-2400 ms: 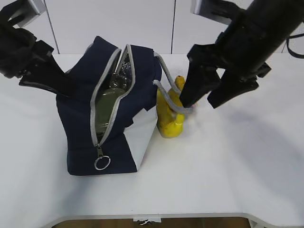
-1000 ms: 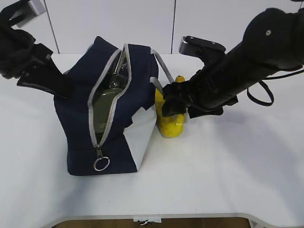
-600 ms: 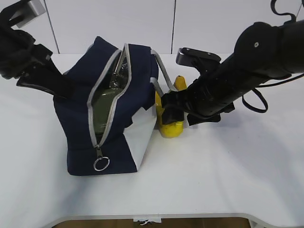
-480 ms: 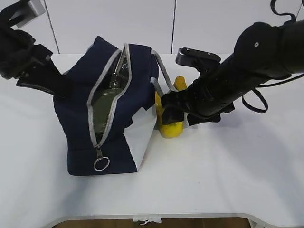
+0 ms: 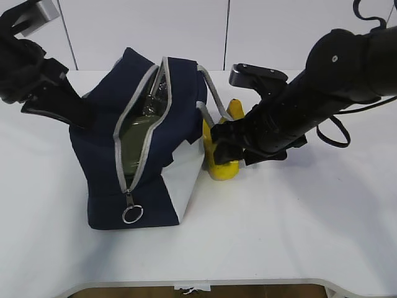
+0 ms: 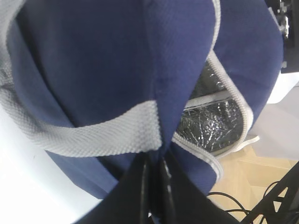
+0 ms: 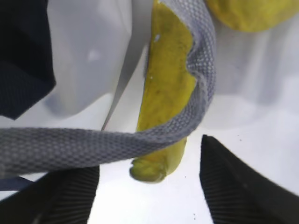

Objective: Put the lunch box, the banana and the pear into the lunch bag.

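We see a good part of the green lunch box (image 5: 138,139) inside the lunch bag (image 5: 102,155); its clear body is partly visible. Beside the bag, the right arm covers most of the banana (image 7: 164,93) and the pear (image 5: 234,110). In the right wrist view the pear is cut off at the top edge. The left gripper's (image 6: 153,179) fingertips vanish under the bag's grey webbing handle (image 6: 93,135).
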Available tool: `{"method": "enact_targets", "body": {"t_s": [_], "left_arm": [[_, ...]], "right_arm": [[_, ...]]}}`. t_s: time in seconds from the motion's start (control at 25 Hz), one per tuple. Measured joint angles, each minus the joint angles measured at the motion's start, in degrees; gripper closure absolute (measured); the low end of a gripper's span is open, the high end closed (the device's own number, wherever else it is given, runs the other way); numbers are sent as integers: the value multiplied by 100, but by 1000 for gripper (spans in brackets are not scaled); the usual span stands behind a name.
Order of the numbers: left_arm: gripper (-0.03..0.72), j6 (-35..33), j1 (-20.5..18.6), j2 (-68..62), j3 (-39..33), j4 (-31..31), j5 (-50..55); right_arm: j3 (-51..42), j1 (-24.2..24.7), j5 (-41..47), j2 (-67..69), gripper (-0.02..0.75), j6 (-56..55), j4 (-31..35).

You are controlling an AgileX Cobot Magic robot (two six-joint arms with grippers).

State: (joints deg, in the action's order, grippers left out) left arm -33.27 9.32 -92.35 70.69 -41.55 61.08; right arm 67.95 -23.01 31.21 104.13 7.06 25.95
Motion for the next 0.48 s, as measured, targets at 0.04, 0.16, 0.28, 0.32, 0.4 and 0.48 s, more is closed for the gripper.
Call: {"method": "enact_targets", "body": {"t_s": [0.04, 0.16, 0.28, 0.32, 0.4, 0.48], "left_arm": [[694, 0, 0, 0, 0, 0, 0], [694, 0, 0, 0, 0, 9, 0], [694, 0, 0, 0, 0, 9, 0], [694, 0, 0, 0, 0, 9, 0], [694, 0, 0, 0, 0, 9, 0], [694, 0, 0, 0, 0, 9, 0]], "right_arm": [[0, 0, 12, 0, 274, 0, 0], [0, 0, 67, 0, 374, 12, -10], [0, 0, 95, 0, 471, 12, -10], [0, 0, 95, 0, 500, 12, -10], [0, 0, 120, 0, 537, 12, -10], [0, 0, 161, 0, 558, 24, -10]]}}
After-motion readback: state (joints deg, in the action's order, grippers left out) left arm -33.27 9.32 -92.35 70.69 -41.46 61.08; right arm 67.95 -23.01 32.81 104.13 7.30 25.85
